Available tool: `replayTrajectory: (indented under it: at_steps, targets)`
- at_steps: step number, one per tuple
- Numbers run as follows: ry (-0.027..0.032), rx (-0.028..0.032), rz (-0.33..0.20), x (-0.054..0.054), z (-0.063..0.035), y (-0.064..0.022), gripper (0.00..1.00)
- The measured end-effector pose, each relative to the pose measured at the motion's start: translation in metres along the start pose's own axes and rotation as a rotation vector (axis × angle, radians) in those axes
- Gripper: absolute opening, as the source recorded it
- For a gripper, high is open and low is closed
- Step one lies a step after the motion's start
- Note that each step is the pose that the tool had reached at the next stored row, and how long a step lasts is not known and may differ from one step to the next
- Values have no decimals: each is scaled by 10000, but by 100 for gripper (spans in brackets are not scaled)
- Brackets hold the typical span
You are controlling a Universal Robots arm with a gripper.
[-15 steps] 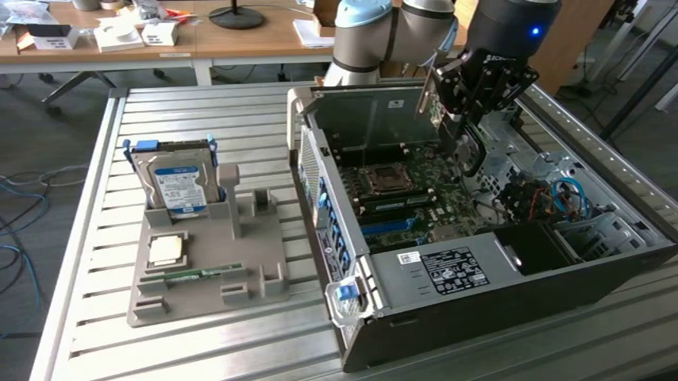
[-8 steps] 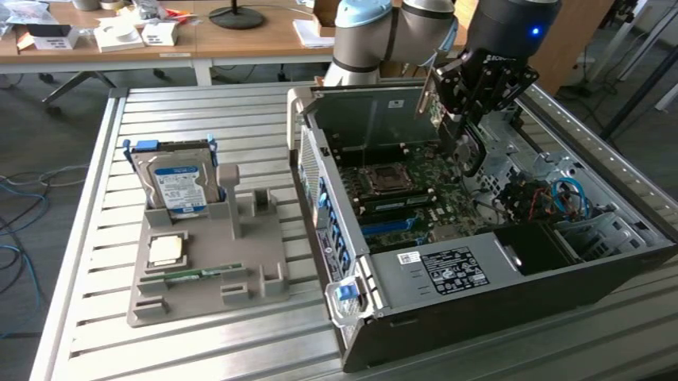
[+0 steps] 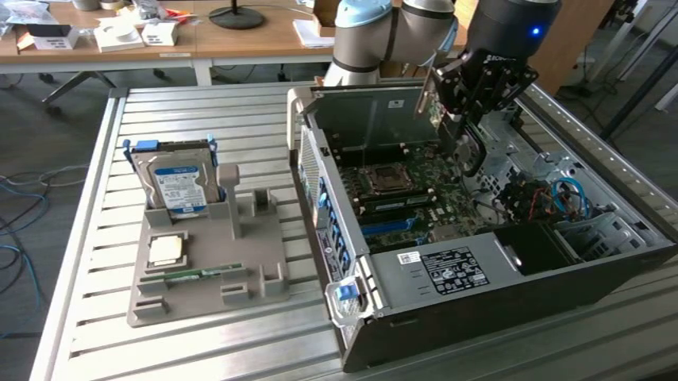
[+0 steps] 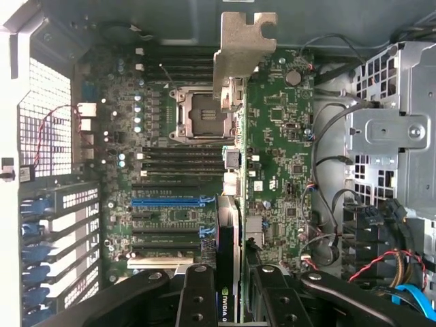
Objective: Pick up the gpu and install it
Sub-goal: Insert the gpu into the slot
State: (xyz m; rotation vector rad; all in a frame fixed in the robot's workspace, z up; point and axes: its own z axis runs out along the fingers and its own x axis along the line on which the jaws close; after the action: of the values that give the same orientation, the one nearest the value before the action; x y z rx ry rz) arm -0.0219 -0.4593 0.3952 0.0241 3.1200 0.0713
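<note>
Your hand (image 4: 230,301) clamps the gpu (image 4: 229,235) edge-on — faces pinched, likely leaving its connector free | above the motherboard (image 4: 286,136) — unseated

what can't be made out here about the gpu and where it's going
- Wrist view: the gpu shows edge-on, so its faces are hidden, and it covers the motherboard beneath it.
- Wrist view: the end effector is cut off by the picture edge.
- Exterior view: the hard drive label is too small to read.

The pincer (image 4: 231,289) gripped the gpu (image 4: 229,225) edge-on, its silvery bracket (image 4: 242,51) at the far end. Behind it lay the motherboard (image 4: 286,157), with a socket (image 4: 204,116) and a blue slot (image 4: 167,201).
</note>
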Motion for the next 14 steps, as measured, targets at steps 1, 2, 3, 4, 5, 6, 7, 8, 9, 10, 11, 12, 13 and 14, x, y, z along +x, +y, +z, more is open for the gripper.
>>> replayTrajectory:
  at_steps: [1,2,3,4,5,6,7,8,9,10,11,12,13,14]
  targets:
    - [3,-2,-72,0,0,0,26]
    - [7,-4,-157,-1,1,0,26]
    - [12,-5,-251,-1,1,0,26]
    - [17,-7,-357,-1,2,0,26]
    - [23,-10,-489,-1,3,0,26]
    - [29,-13,-634,0,4,0,26]
    - [37,-16,-790,0,5,0,26]
    - [44,-19,-959,0,6,0,26]
    - [52,-22,-1131,0,7,-1,26]
    - [61,-25,-1304,0,8,-1,26]
    - [68,-27,-1471,0,8,-1,26]
    - [76,-29,-1650,0,9,-1,26]
    - [85,-33,-1838,0,10,-1,26]
    - [93,-35,-2016,0,11,-1,26]
